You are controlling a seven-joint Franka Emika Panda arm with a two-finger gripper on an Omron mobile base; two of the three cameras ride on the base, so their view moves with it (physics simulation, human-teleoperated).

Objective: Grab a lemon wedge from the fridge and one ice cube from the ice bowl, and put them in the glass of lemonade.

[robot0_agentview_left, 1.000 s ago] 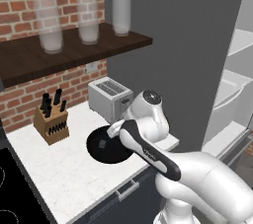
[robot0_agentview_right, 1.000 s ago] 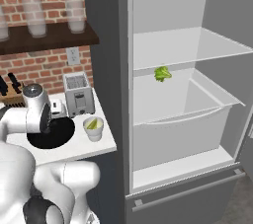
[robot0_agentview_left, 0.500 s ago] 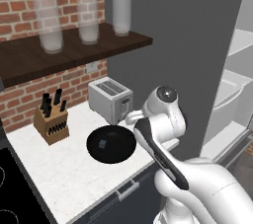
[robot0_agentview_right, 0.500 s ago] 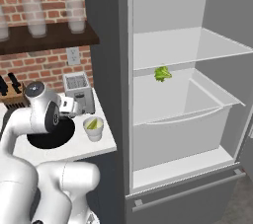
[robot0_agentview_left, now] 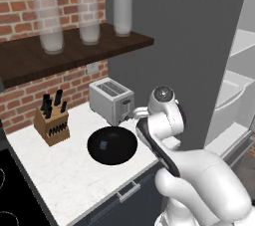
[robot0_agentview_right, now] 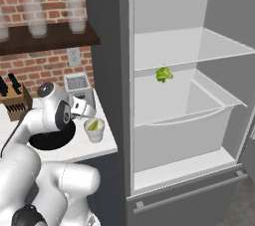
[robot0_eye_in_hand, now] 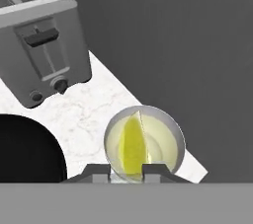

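White marbled counter against a red brick wall: silver two-slot toaster, wooden knife block, wide shallow black ice bowl, short off-white glass of lemonade near the counter's right edge. Dark wooden shelf above carries tall clear glasses. Tall dark-grey fridge stands open, white inside, a small green item on a shelf. Yellow-green lemon wedge lies in the glass. Gripper hangs over the glass, jaws narrowed on a small clear ice cube.
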